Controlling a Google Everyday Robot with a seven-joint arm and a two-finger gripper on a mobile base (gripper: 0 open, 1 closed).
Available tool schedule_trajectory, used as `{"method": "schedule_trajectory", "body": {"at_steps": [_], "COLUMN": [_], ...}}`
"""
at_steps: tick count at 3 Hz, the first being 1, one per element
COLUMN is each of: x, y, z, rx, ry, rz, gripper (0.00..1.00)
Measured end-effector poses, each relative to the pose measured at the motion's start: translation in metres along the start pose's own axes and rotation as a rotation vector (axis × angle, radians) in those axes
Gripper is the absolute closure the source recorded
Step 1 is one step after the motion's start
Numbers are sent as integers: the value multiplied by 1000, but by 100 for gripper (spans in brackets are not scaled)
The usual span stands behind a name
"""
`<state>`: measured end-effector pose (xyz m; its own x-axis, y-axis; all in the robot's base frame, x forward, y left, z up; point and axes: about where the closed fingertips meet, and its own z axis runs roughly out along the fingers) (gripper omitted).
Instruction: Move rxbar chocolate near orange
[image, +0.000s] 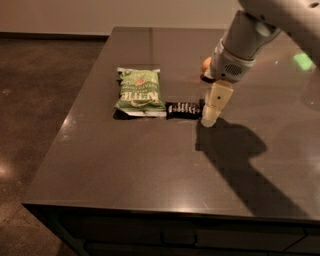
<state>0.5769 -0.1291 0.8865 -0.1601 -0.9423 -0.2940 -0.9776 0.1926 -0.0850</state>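
The rxbar chocolate (183, 109), a small flat black wrapper with white lettering, lies on the dark table (150, 165) just right of a green chip bag. The orange (205, 64) sits farther back; only a sliver shows behind my arm. My gripper (210, 119) hangs from the upper right, its pale fingertips low over the table at the bar's right end, very close to it.
A green chip bag (139, 90) lies flat left of the bar, touching or nearly touching it. The arm's shadow falls across the table to the right of the gripper. The table's left edge drops to a brown floor.
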Motion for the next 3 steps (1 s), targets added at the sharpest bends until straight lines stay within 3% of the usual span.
{"method": "schedule_trajectory", "body": {"at_steps": [2,3], "x": [-16,-18], "y": [-2,-3], "z": [47,57], "rx": [-49,-71], "ry": [-21,-19], "rz": [15,23], "gripper": [0,16]}}
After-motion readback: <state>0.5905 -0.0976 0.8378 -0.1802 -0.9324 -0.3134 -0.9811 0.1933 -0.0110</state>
